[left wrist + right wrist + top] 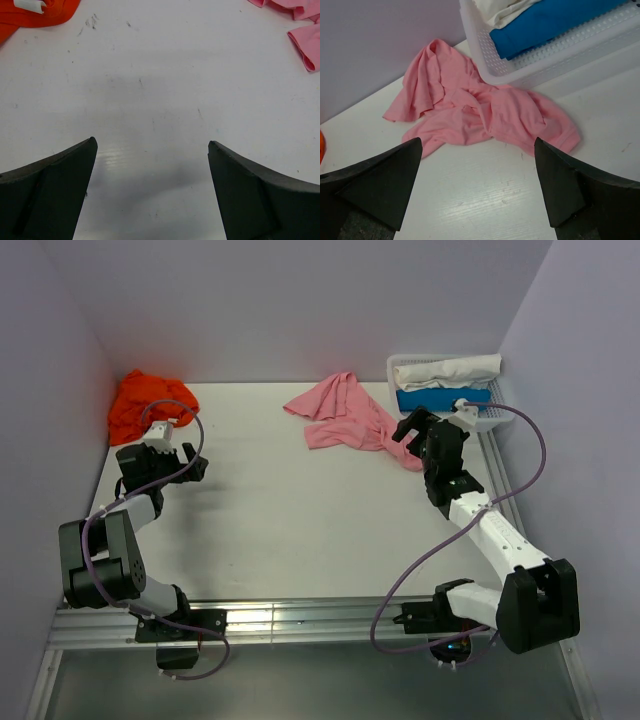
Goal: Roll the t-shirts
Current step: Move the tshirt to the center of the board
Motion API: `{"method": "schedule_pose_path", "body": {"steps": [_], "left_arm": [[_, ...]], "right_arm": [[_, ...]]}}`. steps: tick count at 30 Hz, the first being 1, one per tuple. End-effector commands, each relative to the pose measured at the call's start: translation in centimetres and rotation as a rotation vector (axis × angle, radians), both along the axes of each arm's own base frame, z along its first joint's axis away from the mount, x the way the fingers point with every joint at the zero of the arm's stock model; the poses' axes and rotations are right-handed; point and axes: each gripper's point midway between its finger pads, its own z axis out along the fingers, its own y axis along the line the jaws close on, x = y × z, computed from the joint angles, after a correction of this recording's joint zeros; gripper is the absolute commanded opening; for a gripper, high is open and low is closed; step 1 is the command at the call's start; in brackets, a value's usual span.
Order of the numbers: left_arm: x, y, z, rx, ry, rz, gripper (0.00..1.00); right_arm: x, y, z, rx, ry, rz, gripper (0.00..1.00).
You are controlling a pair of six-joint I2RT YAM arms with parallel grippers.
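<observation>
t-shirts are lying crumpled: light pink cloth t-shirt [345, 415] by the bench's [300, 520] far-right corner, bright orange one [145, 402] far-left. left tool [152, 142] and right tool [478, 141] are gaping empty; flattening pink seems next.

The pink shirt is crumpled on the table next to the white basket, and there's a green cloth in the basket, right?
Not green: the right wrist view shows a blue cloth in the white basket. The pink shirt is indeed crumpled on the table beside it.
</observation>
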Motion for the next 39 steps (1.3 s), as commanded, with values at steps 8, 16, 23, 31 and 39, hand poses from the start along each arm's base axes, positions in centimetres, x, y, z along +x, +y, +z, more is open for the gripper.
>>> {"method": "schedule_pose_path", "body": {"steps": [8,16,23,31,39], "left_arm": [[0.7,0.0,1.5,0.009,-0.065,-0.006,0.99],[0.7,0.1,1.4,0.002,-0.056,0.001,0.99],[2.0,-0.1,3.3,-0.038,-0.029,-0.01,0.99],[6.1,-6.3,5.0,0.01,-0.015,-0.127,0.99],[10.4,-12.5,4.1,-0.039,0.089,-0.223,0.99]], "right_arm": [[-0.3,-1.0,1.8,0.014,-0.068,-0.052,1.0],[0.1,0.3,0.7,-0.019,-0.039,0.035,1.0],[1.6,2.9,-4.8,-0.088,0.197,0.172,0.81],[3.7,2.5,-10.2,-0.138,0.412,0.055,0.73],[6.1,2.3,-11.9,-0.12,0.496,-0.011,0.68]]}}
